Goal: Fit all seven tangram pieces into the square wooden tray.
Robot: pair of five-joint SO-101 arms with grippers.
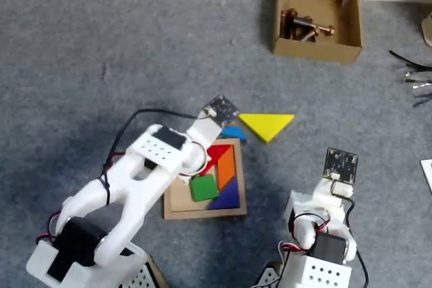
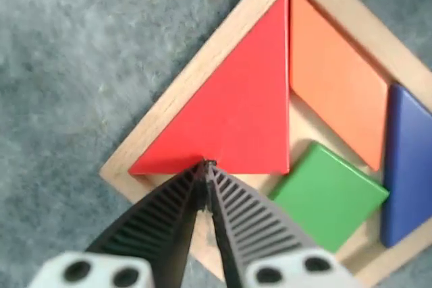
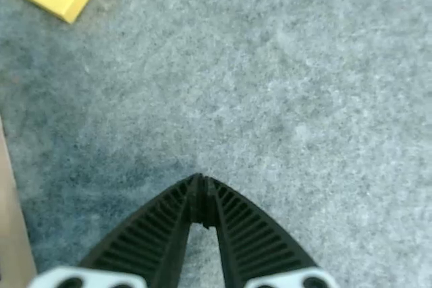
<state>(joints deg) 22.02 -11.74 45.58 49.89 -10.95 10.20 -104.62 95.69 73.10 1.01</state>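
resting over the far left part of the wooden tray [image 1: 202, 212], the left arm reaches in from the near left corner of the table. the left gripper [image 2: 206, 166] is clenched, jaws pressed together with nothing between them, its tips at the middle of one edge of the red triangle [image 2: 236, 112]. that triangle lies flat in the tray against the rim. beside it sit the orange piece [image 2: 334, 79], the green square [image 2: 331, 193] and the dark blue piece [image 2: 408, 166], all inside the tray, with a strip of bare tray floor showing between the green square and the orange piece.

three pieces lie outside the tray. the light blue piece [image 1: 234, 133] is just beyond the tray's far edge, a tan one beside it, and the yellow triangle [image 1: 268, 125] lies on the grey carpet [image 1: 81, 65] a little farther to the right.

the right arm stands folded at the near right. the right gripper [image 3: 202, 183] is also clenched and empty, hanging above bare carpet, apart from the yellow triangle.

a cardboard box [image 1: 317, 45] with copper-coloured metal parts [image 1: 304, 26] stands at the far right, well apart from the tray. cables [image 1: 413, 75] lie at the right edge.
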